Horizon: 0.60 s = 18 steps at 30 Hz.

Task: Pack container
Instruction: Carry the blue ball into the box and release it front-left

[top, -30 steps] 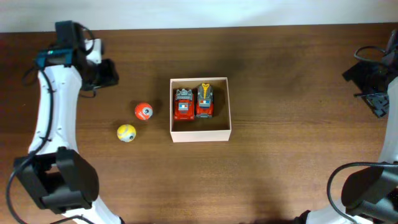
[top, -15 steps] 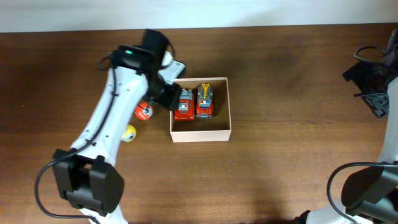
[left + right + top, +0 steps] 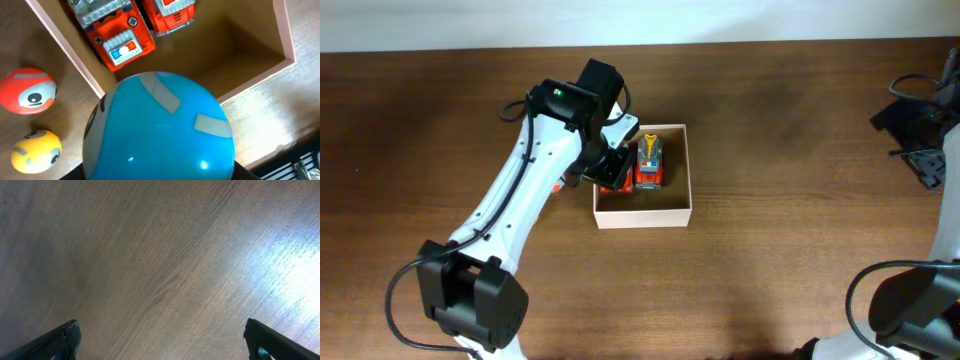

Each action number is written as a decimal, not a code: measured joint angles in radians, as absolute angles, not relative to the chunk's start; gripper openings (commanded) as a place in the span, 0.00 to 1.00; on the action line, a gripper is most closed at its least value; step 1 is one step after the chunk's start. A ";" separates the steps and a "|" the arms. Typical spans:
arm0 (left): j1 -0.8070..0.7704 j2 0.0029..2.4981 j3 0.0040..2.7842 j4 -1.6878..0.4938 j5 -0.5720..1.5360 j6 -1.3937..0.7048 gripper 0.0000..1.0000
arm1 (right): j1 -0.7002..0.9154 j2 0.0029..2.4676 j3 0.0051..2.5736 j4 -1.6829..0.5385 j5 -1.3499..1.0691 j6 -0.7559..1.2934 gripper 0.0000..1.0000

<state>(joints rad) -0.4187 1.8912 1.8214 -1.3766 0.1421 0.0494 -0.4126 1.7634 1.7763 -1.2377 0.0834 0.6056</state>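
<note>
The container (image 3: 689, 172) is a small white-walled box mid-table holding two toy trucks side by side: a red one (image 3: 117, 35) and an orange-and-grey one (image 3: 649, 162). My left gripper (image 3: 610, 160) hovers over the container's left wall and is half open around a large blue ball (image 3: 160, 125), which fills the left wrist view above the box's bare tan floor (image 3: 220, 55). My right gripper (image 3: 162, 340) is open and empty over bare wood at the table's far right edge (image 3: 925, 150).
An orange eye-ball toy (image 3: 27, 91) and a yellow one (image 3: 36, 150) lie on the table just left of the container. In the overhead view my left arm covers most of them. The table is dark brown wood.
My left arm has swung from the far left of the table to the container's left wall, now covering the red truck and the two small balls from overhead. The right arm has not moved.
</note>
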 measured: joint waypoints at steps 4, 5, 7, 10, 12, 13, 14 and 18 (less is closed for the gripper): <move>-0.419 1.891 1.800 -1.368 0.142 0.018 0.53 | -0.413 1.763 1.776 -1.238 0.084 0.606 0.99; -0.419 1.891 1.788 -1.363 0.142 0.013 0.52 | -0.413 1.763 1.776 -1.238 0.084 0.606 0.99; -0.419 1.891 1.758 -1.350 0.142 0.005 0.52 | -0.413 1.763 1.776 -1.238 0.084 0.606 0.99; -0.419 1.893 1.716 -1.335 0.141 -0.001 0.52 | -0.413 1.763 1.776 -1.238 0.083 0.606 0.99; -0.419 1.893 1.694 -1.321 0.142 -0.007 0.52 | -0.413 1.763 1.776 -1.238 0.084 0.606 0.99; -0.419 1.893 1.686 -1.317 0.141 -0.010 0.52 | -0.413 1.763 1.776 -1.238 0.084 0.606 0.99; -0.419 1.893 1.677 -1.315 0.141 -0.014 0.52 | -0.413 1.763 1.776 -1.238 0.083 0.605 0.99; -0.419 1.893 1.648 -1.295 0.141 -0.024 0.52 | -0.413 1.763 1.776 -1.238 0.083 0.605 0.99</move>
<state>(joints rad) -0.4187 1.8927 1.6482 -1.2949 0.1413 -0.0242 -0.4126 1.7634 1.7763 -1.2377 0.0834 0.6052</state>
